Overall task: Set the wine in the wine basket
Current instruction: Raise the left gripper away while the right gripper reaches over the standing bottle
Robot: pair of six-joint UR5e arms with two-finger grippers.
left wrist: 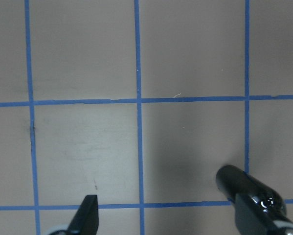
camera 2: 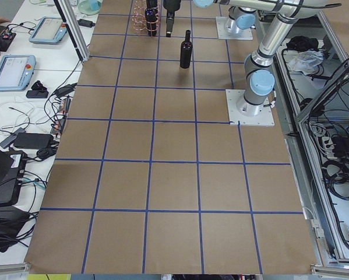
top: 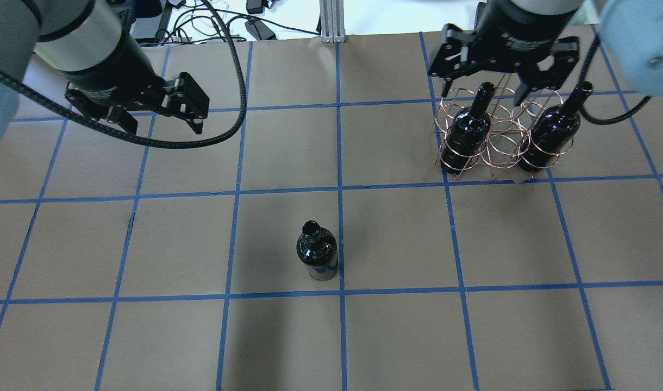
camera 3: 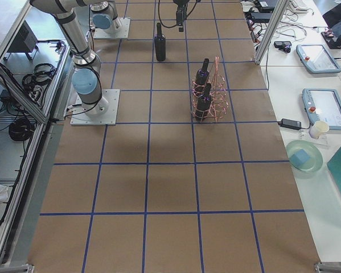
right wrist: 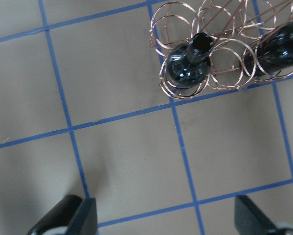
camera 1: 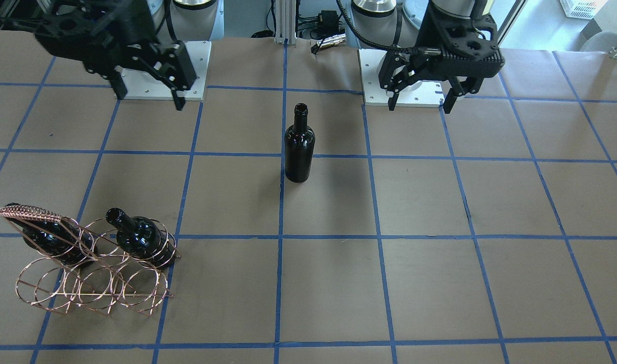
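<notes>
Front view, bottle: the bottle [camera 1: 299, 144] is standing upright on the paper [camera 1: 440, 202], neck up and long axis vertical, between the two grippers and lower than both.
Front view, jaws: the left gripper [camera 1: 420, 101] and right gripper [camera 1: 150, 98] are both hanging with jaws apart, gripping nothing.
Front view, basket: the basket [camera 1: 91, 275] is sitting out past the right jaws, and two racked bottles [camera 1: 136, 237] are leaning in it.
Overhead, bearing: the bottle [top: 317, 252] is standing off to the right of the left gripper [top: 160, 119] and to the left of the right gripper [top: 486, 81]. The left is looking slightly nearer, by my reckoning.
Overhead, basket: the basket [top: 494, 136] is sitting just under the right jaws, and the middle ring [top: 502, 125] is showing open.
Left side view: the bottle [camera 2: 186, 50] is standing well apart from the basket [camera 2: 140, 14].
Right side view: the bottle [camera 3: 159, 42] is standing well apart from the basket [camera 3: 216, 85].
Left wrist: one fingertip [left wrist: 87, 218] is showing over bare paper. A dark glossy shape [left wrist: 249, 196] is sitting low right; I cannot tell whether it is a finger or the bottle top.
Right wrist: the fingertips [right wrist: 85, 218] are showing wide apart, with the basket [right wrist: 219, 63] lying ahead of the jaws.
Next move, judgement: the upright bottle is calling for a sideways grip. The left arm is nearer the pickup, the right nearer the basket.
</notes>
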